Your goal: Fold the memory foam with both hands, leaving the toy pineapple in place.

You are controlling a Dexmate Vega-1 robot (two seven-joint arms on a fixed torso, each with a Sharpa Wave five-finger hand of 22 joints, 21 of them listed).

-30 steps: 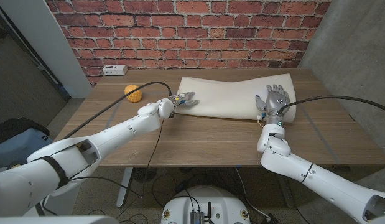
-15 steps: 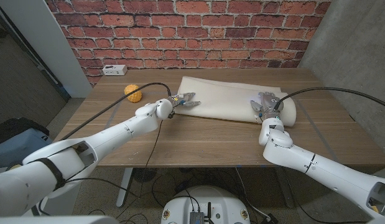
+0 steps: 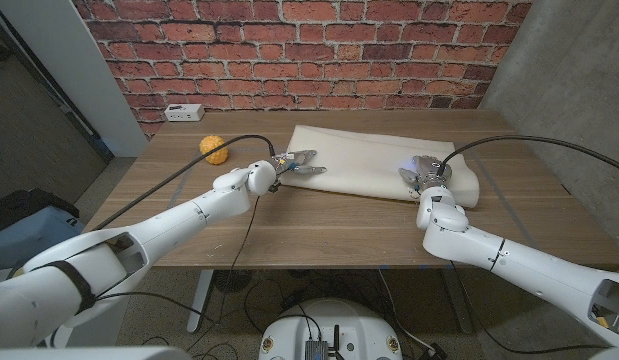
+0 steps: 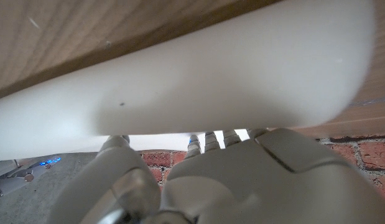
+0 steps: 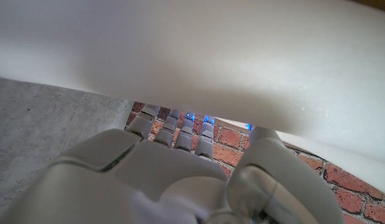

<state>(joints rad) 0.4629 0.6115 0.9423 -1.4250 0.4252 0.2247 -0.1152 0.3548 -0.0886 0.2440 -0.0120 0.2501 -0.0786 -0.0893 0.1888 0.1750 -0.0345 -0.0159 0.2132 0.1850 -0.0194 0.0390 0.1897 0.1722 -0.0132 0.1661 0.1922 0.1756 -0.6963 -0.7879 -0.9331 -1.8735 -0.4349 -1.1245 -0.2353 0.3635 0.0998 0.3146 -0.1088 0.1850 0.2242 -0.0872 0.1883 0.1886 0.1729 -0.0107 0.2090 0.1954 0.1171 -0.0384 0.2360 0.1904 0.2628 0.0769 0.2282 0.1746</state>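
Beside the foam: I see a yellow toy pineapple [image 3: 216, 150] and white power strip [image 3: 185, 112] on the wooden surface [image 3: 329, 220].
Left hand [image 3: 297, 165]: open on the white memory foam [image 3: 374, 155] near edge.
Right hand [image 3: 426, 172]: open on it too.

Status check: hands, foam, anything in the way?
Left hand and right hand both at the foam's near edge, fingers on top of it. Foam folded over. Toy pineapple clear, left of it.
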